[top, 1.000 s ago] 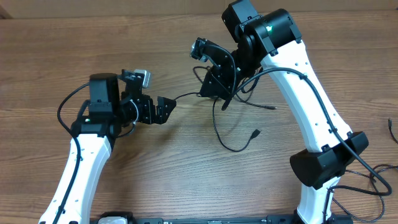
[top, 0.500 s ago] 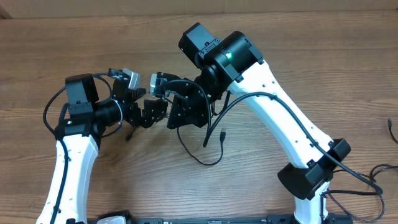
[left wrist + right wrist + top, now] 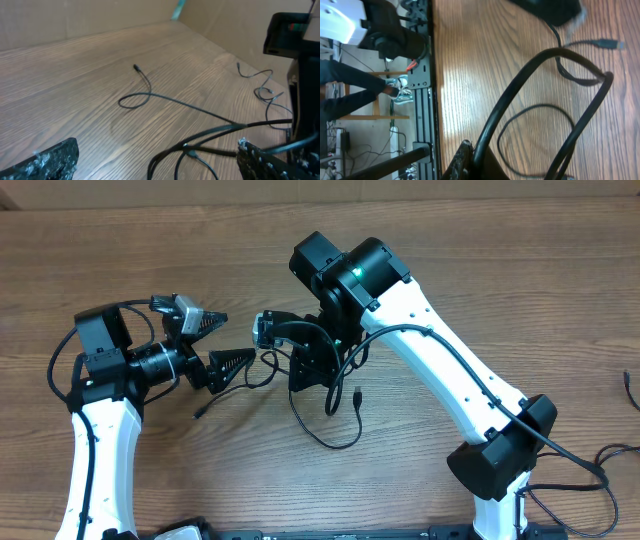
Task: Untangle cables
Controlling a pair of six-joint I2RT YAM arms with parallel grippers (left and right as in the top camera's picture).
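The cables are thin black cords bunched at my right gripper (image 3: pixel 305 370), which is shut on them at table centre. A loop (image 3: pixel 322 435) hangs below it toward the front, with a plug (image 3: pixel 357 395) beside it and a loose end (image 3: pixel 200 412) to the left. My left gripper (image 3: pixel 222 343) is open wide just left of the bunch, holding nothing. In the left wrist view the strands (image 3: pixel 200 145) run between its spread fingers (image 3: pixel 155 162), and one cord with a small loop (image 3: pixel 135 100) lies farther out. In the right wrist view the gripped cord (image 3: pixel 520 85) arcs up from the jaws (image 3: pixel 480 160).
Another thin cord (image 3: pixel 260 85) lies on the wood past the right arm. Dark wires (image 3: pixel 610 470) lie by the right arm's base at the table's right edge. A black rail (image 3: pixel 422 75) runs along the front edge. A cardboard wall (image 3: pixel 100 15) bounds the far side.
My left gripper has shifted a little to the left and stayed wide open. The right gripper has stayed near the centre with the cables, after swinging in from the right.
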